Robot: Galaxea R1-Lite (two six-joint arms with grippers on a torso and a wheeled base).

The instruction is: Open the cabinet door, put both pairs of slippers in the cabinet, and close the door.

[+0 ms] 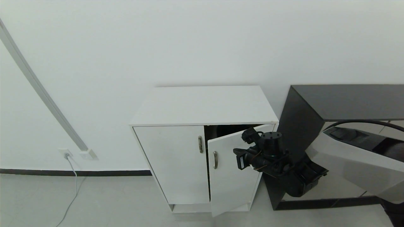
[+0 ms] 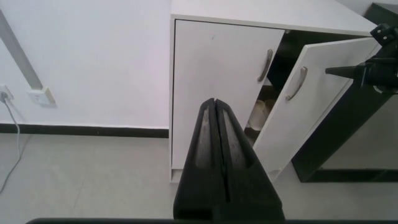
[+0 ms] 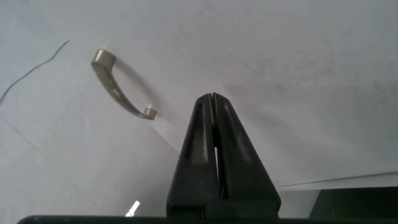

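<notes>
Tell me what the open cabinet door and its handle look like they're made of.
The open cabinet door is probably laminated board: smooth matte white, flat and uniform, with no grain showing. The handle looks like brushed metal: a thin curved bar with a dull silvery-bronze sheen, fixed at both ends.

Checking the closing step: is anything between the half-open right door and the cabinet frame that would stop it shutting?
Nothing visible does. The right door stands ajar with a dark gap to the cabinet; pale items sit inside. The right gripper is on its outer side.
</notes>
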